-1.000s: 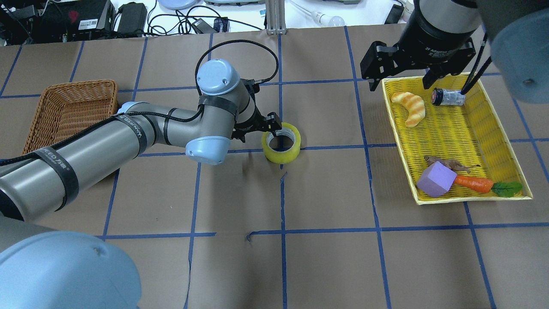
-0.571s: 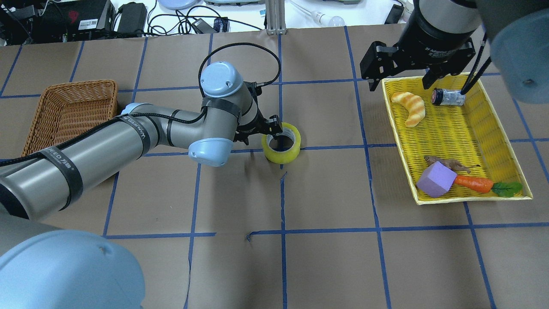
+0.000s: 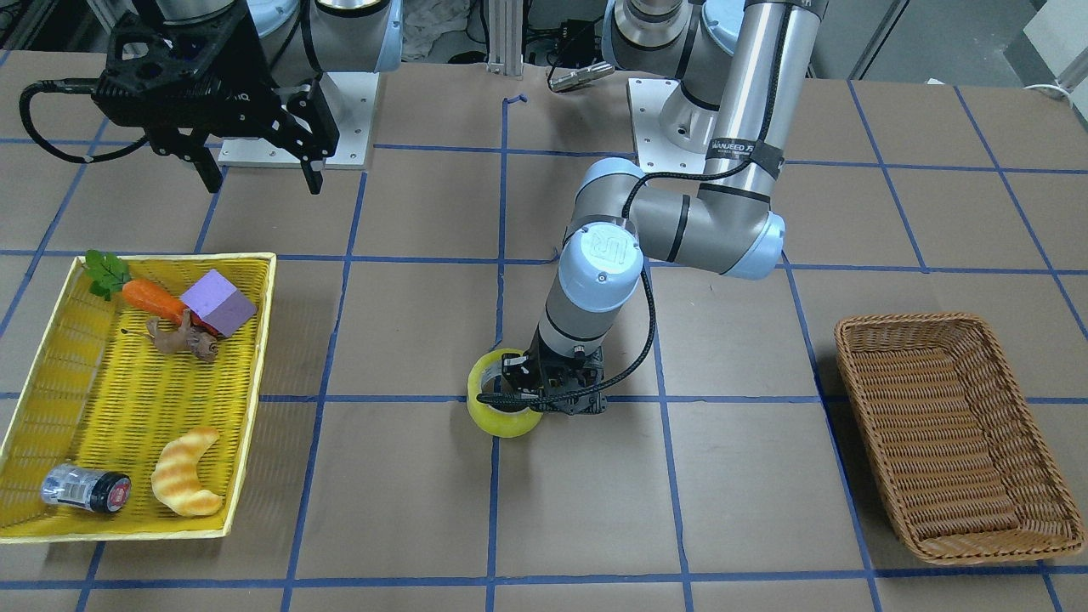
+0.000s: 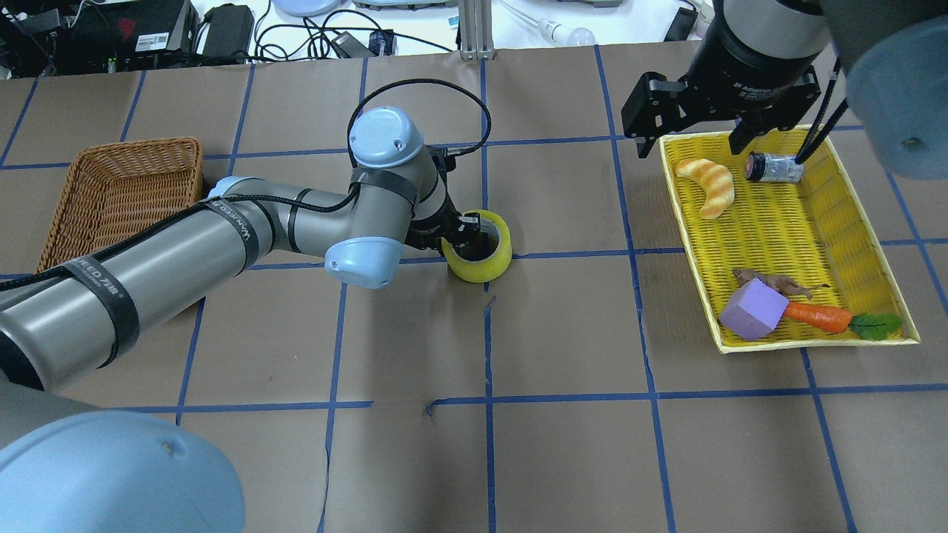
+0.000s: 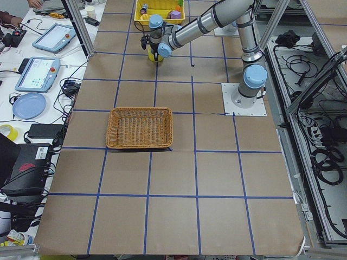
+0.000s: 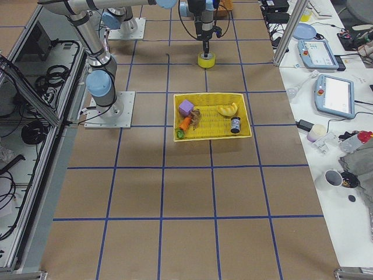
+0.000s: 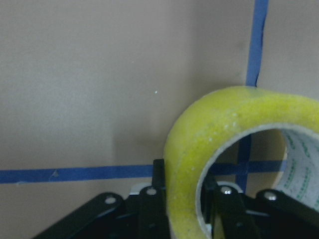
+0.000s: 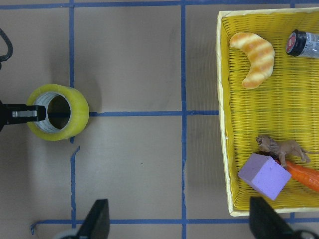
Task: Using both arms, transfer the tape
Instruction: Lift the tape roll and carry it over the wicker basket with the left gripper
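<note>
Right now the left gripper (image 4: 459, 235) is clamping the tape (image 4: 492, 263) by its wall, one finger reaching down inside the core and the other pressing on the outside. The roll is sitting tilted at a crossing of blue grid lines near the table's middle. Whether it is clearing the paper I cannot tell. So the pick-up is looking only just under way, with the lift, the carry to the wicker basket and the set-down all waiting to be done.

Counting outward: one roll, two arms, and two baskets, namely the wicker basket (image 4: 118, 200) and the yellow tray (image 4: 803, 222). The tray is holding five things: a purple block (image 4: 752, 311), a carrot (image 4: 818, 317), an animal figure (image 4: 778, 283), then a croissant (image 4: 709, 185) and a bottle (image 4: 774, 167). Farthest off, the right gripper (image 4: 690, 137) is hovering over the tray's far end, fingers spread wide and gripping nothing.
</note>
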{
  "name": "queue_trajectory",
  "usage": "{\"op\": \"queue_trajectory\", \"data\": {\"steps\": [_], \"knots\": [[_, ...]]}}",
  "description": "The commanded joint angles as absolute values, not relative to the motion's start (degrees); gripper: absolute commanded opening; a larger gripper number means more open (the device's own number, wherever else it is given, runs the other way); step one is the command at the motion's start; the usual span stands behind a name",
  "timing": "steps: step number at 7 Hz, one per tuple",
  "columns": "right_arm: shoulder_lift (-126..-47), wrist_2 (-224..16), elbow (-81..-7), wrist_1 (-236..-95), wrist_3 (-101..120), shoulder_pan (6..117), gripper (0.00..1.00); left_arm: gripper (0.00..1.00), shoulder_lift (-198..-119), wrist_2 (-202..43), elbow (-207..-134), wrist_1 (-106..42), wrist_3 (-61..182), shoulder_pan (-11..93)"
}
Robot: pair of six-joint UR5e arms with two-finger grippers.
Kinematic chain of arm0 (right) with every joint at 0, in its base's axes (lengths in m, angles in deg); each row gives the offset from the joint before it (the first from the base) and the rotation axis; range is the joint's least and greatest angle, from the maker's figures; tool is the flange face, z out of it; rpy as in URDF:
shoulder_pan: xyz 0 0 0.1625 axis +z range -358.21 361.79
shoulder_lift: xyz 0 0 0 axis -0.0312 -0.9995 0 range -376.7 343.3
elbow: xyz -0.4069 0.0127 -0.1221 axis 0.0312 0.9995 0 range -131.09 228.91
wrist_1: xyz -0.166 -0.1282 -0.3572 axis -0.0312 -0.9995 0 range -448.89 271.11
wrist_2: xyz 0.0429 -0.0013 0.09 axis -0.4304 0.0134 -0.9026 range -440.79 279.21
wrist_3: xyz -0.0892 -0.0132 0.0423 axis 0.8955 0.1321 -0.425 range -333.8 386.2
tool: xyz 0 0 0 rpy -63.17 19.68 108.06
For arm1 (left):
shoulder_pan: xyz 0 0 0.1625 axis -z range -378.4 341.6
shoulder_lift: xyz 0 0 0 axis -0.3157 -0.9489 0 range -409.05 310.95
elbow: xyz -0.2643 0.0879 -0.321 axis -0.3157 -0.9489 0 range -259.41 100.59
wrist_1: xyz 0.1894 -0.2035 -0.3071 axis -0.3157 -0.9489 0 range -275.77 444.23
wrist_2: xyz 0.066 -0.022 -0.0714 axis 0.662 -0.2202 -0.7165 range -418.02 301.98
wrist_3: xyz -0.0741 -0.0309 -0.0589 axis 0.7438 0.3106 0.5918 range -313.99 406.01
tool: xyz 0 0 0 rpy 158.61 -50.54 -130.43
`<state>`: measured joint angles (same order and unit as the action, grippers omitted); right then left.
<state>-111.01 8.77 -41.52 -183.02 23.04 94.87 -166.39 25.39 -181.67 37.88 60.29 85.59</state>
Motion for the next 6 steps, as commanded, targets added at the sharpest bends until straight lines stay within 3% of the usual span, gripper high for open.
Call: {"op": "queue_trajectory", "data": {"steps": [1,4,6], "knots": [[-111.01,8.77,-41.53,-183.02,23.04,94.87,1.00,0.00,-163.15,27.23,-180.58,31.44,53.16,81.12],[-111.01,8.77,-41.53,-183.02,23.04,94.87,1.00,0.00,-159.37,27.23,-179.35,22.56,42.70,70.58],[-110.92,8.77,-41.53,-183.02,23.04,94.87,1.00,0.00,-157.86,27.75,-174.36,15.09,33.39,63.11]]}}
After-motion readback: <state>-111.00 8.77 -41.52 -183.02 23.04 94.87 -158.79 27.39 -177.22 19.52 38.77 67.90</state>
